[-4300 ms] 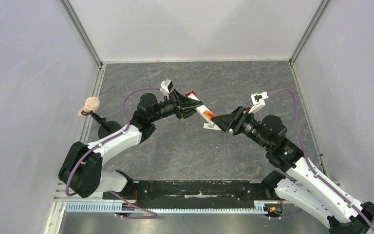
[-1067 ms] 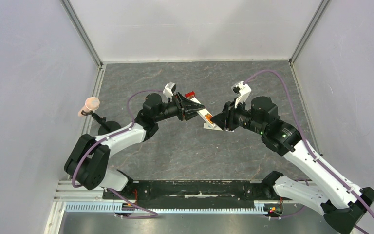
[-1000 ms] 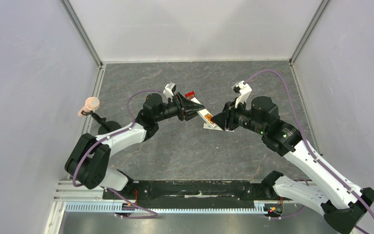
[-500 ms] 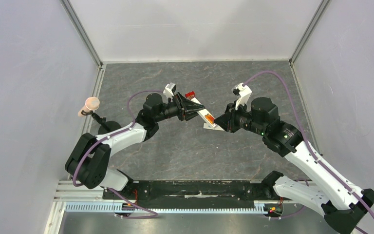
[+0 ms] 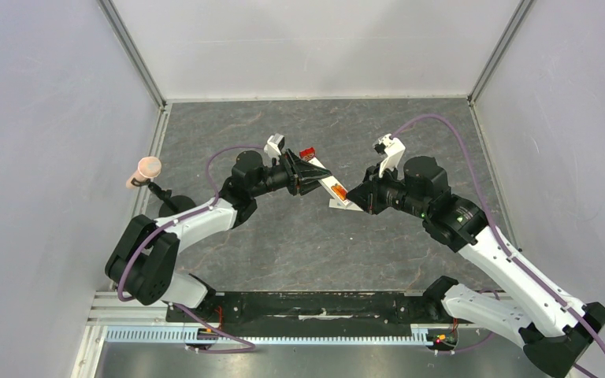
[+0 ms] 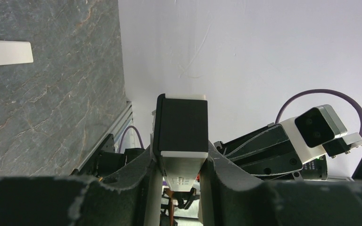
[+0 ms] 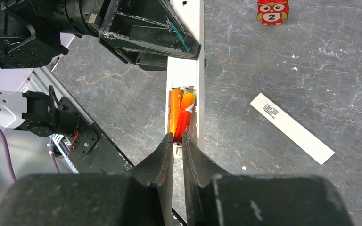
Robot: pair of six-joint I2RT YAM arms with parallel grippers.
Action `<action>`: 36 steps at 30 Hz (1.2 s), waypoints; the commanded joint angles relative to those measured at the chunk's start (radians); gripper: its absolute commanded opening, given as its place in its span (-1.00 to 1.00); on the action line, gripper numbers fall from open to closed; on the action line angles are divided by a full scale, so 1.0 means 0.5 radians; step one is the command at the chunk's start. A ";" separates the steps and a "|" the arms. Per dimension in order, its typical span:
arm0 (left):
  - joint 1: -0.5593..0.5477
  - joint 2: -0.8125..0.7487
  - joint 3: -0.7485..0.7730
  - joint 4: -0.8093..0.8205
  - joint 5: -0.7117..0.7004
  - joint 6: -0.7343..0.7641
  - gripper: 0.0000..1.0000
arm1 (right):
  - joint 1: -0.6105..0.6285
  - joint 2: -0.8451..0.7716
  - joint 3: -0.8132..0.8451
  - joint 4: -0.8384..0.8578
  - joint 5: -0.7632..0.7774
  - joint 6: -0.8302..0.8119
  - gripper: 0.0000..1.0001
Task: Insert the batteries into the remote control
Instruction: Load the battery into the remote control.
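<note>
Nearly together at the right gripper [image 7: 178,143], with only a slit left between its black fingers [image 7: 165,155]. Poised at the near end of two slim orange-red cylindrical batteries [image 7: 175,113], both in the recess of the slim white rectangular plastic remote control [image 7: 185,70]: one flat, the other tilted beside it with its lower end at the fingertips. Impossible to tell whether pinched. Clamped with the left gripper [image 6: 181,165] on the far part of that remote control, dark end poking out past the fingers, over the grey marbled table [image 7: 264,70]. Farther out, on the table: a thin white printed cover strip [image 7: 292,128] and, well apart from it, a small red square box [image 7: 272,10] with an owl picture.
</note>
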 commanded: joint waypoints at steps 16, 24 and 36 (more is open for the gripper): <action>-0.010 -0.008 0.060 0.090 0.036 0.000 -0.96 | -0.003 0.034 -0.088 0.116 -0.020 -0.022 -0.80; -0.007 0.020 0.033 0.091 0.033 0.027 -0.96 | -0.003 0.024 0.000 0.114 0.018 0.014 -0.35; -0.007 0.034 0.025 0.085 0.014 0.035 -0.96 | -0.003 -0.014 0.042 0.037 -0.008 0.012 -0.40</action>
